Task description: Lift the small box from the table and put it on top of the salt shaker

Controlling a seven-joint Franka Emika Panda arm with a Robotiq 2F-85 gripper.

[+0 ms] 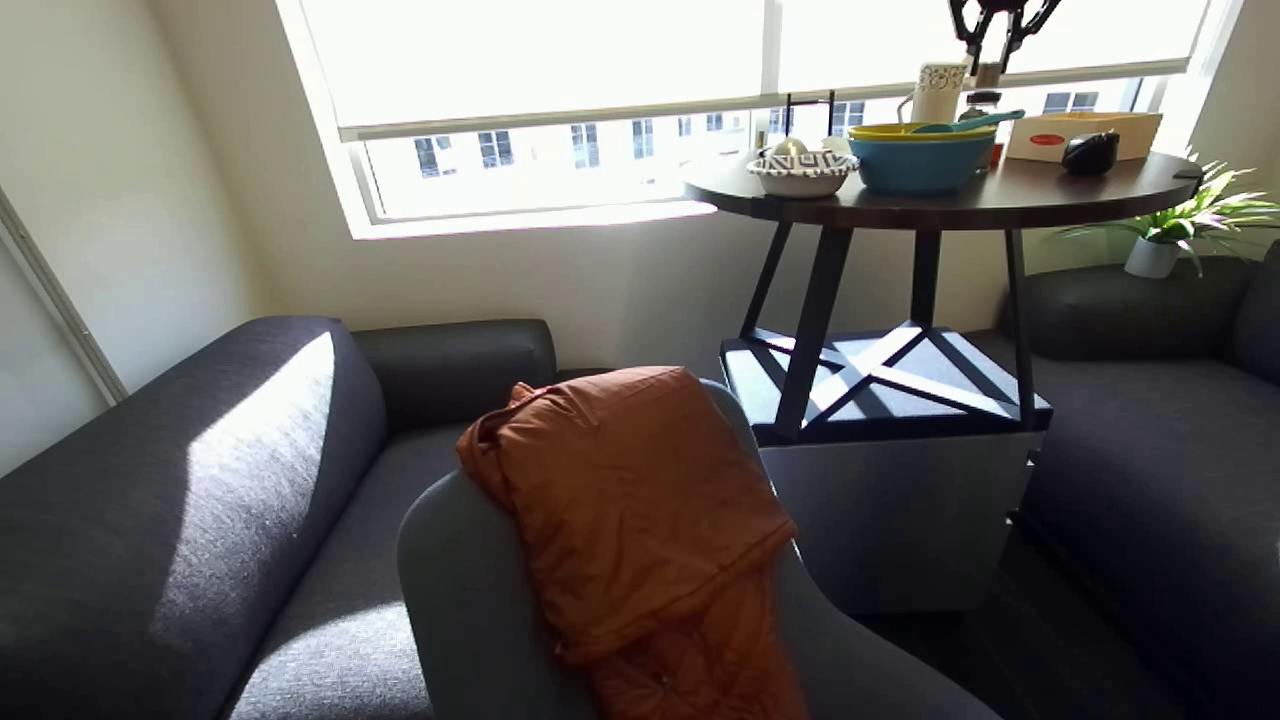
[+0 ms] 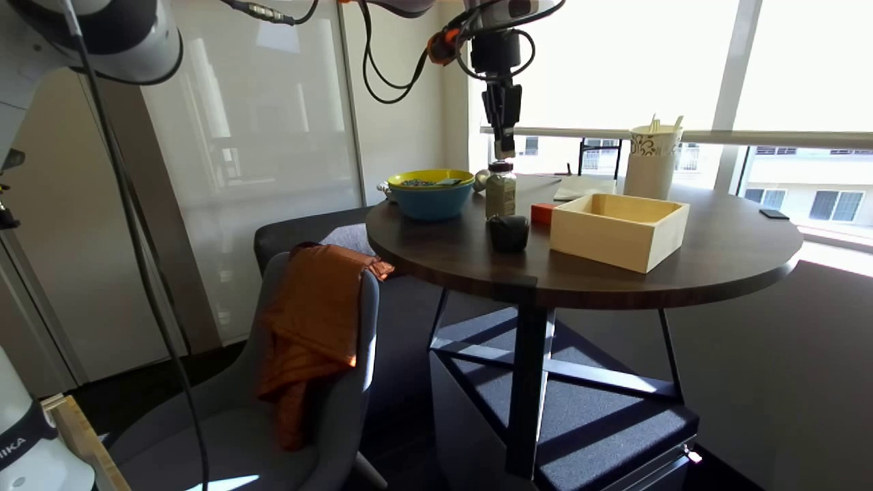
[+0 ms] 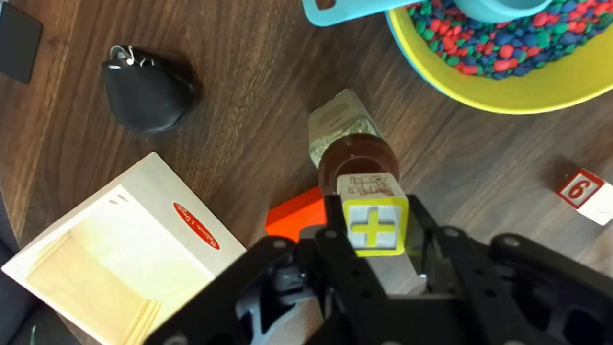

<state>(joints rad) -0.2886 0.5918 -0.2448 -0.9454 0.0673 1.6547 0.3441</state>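
The small box is a pale wooden cube (image 3: 372,225) with a yellow plus sign on one face. My gripper (image 3: 374,203) is shut on its sides. In both exterior views the cube (image 2: 504,151) (image 1: 988,77) shows at the fingertips of the gripper (image 2: 503,133) (image 1: 990,66). The salt shaker is an upright clear jar (image 2: 501,196) with a dark red-brown lid (image 3: 354,155), standing on the round dark table (image 2: 736,239). The cube is just over the lid; I cannot tell whether it touches. In an exterior view the shaker (image 1: 983,98) is partly hidden behind the bowl.
A blue-and-yellow bowl (image 2: 431,202) of coloured pellets stands beside the shaker. A red-orange block (image 3: 297,214) lies close to the shaker. A black pouch (image 2: 509,234), an open wooden box (image 2: 600,235), a patterned cup (image 2: 650,167) and a numbered cube (image 3: 588,195) are also there.
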